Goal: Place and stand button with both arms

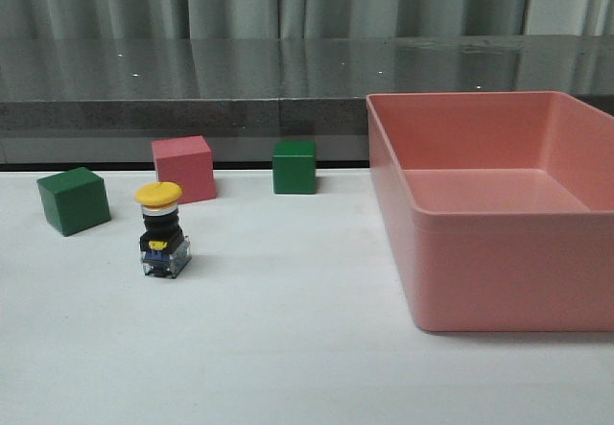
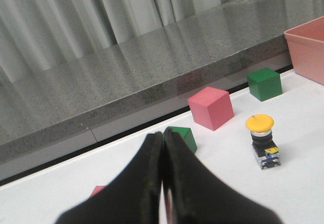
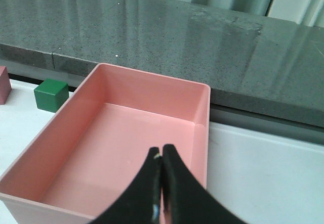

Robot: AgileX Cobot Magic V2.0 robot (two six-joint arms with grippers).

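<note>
The button [image 1: 163, 230] stands upright on the white table at the left, yellow cap on top, black barrel, clear-blue base; it also shows in the left wrist view [image 2: 262, 138]. Neither arm shows in the front view. My left gripper [image 2: 163, 133] is shut and empty, held above the table well away from the button, its tips in front of a green cube [image 2: 184, 136]. My right gripper [image 3: 161, 149] is shut and empty, held above the pink bin [image 3: 202, 128].
A pink cube [image 1: 183, 168] and two green cubes [image 1: 73, 200] [image 1: 294, 166] stand behind the button. A large pink bin [image 1: 499, 271] fills the right side. A dark grey ledge [image 1: 192, 108] runs along the table's back. A small pink thing [image 2: 97, 190] lies by the left fingers.
</note>
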